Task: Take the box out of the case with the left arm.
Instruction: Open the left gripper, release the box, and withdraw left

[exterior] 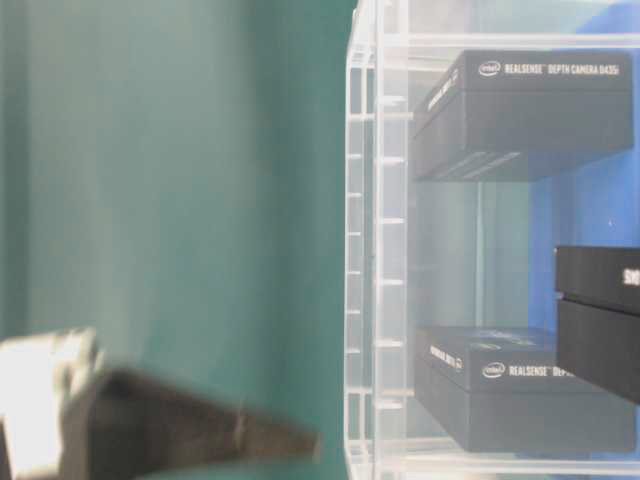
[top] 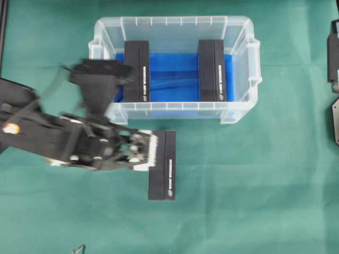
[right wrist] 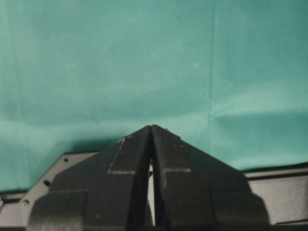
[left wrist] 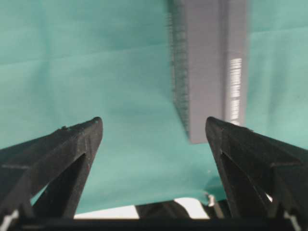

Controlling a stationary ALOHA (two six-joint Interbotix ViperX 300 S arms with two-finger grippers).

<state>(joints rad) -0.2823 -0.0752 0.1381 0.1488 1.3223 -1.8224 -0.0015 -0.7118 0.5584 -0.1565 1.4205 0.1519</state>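
Observation:
The clear case [top: 239, 108] stands at the back on the green cloth, with a blue cloth on its floor. Two black boxes lie inside it, one on the left [top: 136, 71] and one on the right [top: 212, 70]. A third black box [top: 162, 165] lies flat on the cloth in front of the case. My left gripper [top: 151, 152] is open well above the table, to the left of this box. In the left wrist view the box [left wrist: 209, 62] lies just ahead, near the right fingertip [left wrist: 216, 130], and nothing is between the jaws of the left gripper [left wrist: 154, 122]. My right gripper [right wrist: 151, 127] is shut and holds nothing.
The left arm's blurred black forearm [top: 98, 84] overlaps the case's front left corner. Black parts of the right arm [top: 333, 58] sit at the right edge. In the table-level view the case wall [exterior: 370, 250] fills the right half, with boxes [exterior: 530, 110] behind it.

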